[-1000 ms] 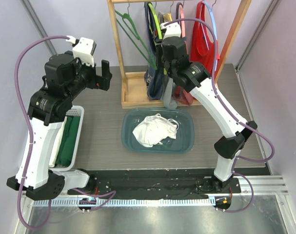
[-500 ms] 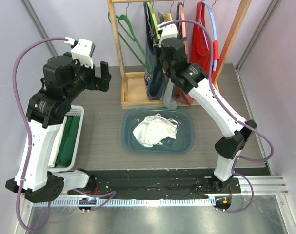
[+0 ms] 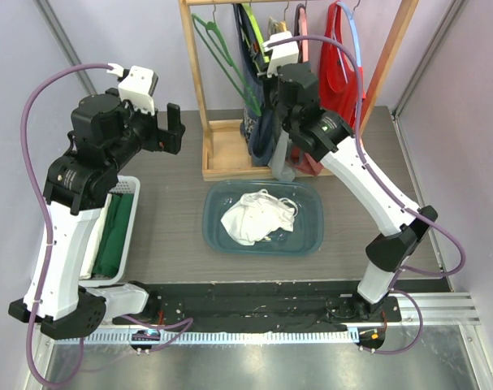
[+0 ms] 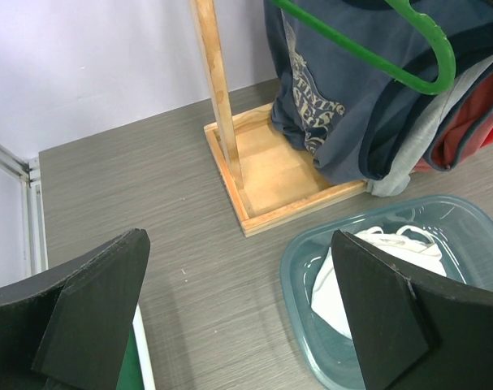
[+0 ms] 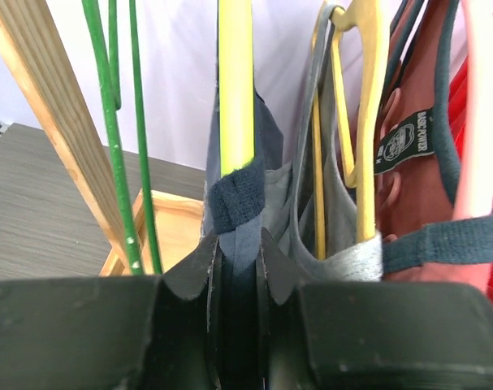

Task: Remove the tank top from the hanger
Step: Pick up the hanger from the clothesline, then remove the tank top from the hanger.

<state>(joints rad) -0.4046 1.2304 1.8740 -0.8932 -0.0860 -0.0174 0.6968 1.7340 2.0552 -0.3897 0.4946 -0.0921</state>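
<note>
Yellow hanger top beyond frame edge

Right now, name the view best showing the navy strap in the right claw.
Right wrist: the right claw pinches the navy strap close up. Top view: the arm hides it. Left wrist: only the tank top body.

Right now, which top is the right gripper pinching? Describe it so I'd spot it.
Find the wooden rack behind the tub. The tank top hangs leftmost, on a yellow hanger beside the bare green hanger. It alone is navy; the grey top follows.
</note>
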